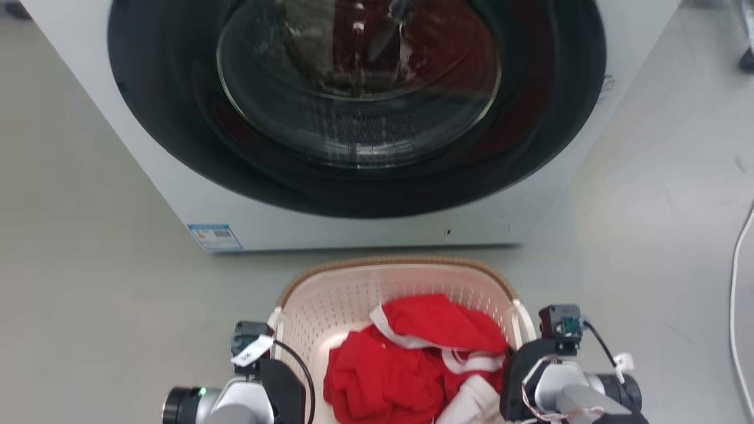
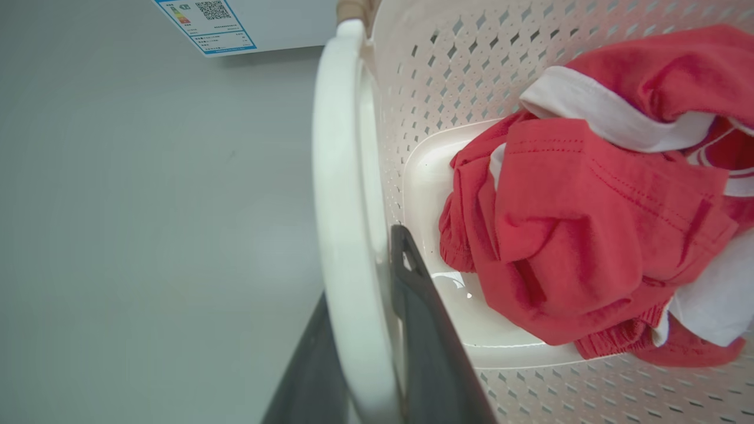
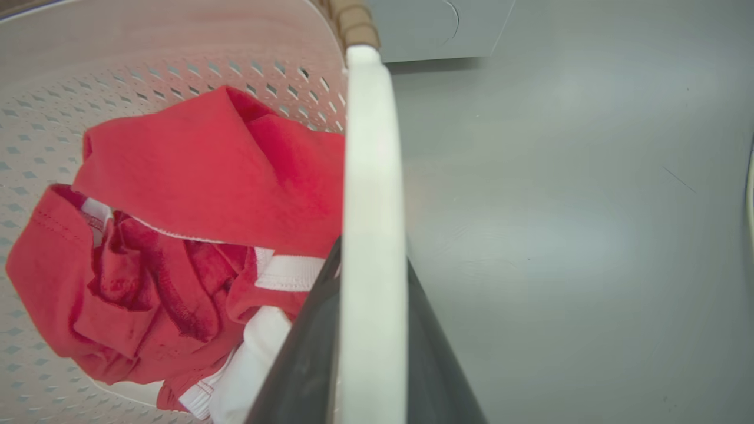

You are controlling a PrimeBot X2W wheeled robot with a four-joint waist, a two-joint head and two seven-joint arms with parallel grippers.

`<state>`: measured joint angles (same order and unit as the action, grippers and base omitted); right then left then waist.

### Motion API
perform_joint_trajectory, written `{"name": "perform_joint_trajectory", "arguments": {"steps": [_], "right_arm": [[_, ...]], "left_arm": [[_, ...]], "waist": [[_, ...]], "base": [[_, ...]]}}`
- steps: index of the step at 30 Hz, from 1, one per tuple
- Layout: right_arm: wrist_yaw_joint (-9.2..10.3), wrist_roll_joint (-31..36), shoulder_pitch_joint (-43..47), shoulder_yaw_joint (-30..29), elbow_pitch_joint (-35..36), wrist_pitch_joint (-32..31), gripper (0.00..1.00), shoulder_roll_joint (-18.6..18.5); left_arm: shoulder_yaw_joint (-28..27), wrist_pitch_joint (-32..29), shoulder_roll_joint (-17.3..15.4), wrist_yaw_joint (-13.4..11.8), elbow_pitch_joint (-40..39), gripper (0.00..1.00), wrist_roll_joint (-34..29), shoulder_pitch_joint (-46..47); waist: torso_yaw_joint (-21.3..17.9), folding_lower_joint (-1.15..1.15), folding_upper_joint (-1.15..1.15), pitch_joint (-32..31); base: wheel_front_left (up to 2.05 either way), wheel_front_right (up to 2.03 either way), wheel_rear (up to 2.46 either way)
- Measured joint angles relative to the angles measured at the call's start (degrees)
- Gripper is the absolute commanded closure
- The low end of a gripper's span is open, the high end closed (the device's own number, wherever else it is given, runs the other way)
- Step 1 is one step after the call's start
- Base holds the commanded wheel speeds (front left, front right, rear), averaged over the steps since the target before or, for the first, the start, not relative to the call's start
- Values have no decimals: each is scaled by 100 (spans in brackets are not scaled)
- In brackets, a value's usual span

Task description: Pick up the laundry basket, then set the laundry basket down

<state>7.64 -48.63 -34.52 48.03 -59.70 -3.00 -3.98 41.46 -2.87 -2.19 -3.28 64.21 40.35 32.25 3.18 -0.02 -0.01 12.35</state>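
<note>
Straddling the two white handles, the arms take the load from both sides at once. The left gripper (image 2: 360,282) has a dark finger against each face of the left handle (image 2: 341,176). The right gripper (image 3: 374,253) pinches the right handle (image 3: 371,147) the same way. Both look clamped, with no gap showing.

A hold on each side likely keeps things level, so the red and white clothes (image 1: 412,353) heaped inside do not slide.

The basket (image 1: 400,260) sits between the arms, just before the washer (image 1: 147,147), its far rim near the machine's base but apart from it. Whether its bottom rests on the floor (image 1: 88,294) or hangs just above it, I cannot tell.

Its mouth faces straight up and its handled sides face the robot's left and right. The head view cuts off the near end, so I cannot tell which way the long axis runs.
</note>
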Motion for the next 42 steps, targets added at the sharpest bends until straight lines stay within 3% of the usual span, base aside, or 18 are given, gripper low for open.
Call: {"name": "perform_joint_trajectory", "arguments": {"steps": [15, 42], "right_arm": [[44, -498, 470, 374, 24, -234, 100, 0], [45, -854, 449, 767, -46, -248, 100, -5]], "left_arm": [[283, -260, -19, 21, 71, 100, 192, -405], [485, -292, -43, -32, 83, 100, 309, -405]], "waist": [[-10, 1, 0, -1049], [11, 2, 1, -1230]], "base": [[0, 0, 0], [0, 0, 0]]}}
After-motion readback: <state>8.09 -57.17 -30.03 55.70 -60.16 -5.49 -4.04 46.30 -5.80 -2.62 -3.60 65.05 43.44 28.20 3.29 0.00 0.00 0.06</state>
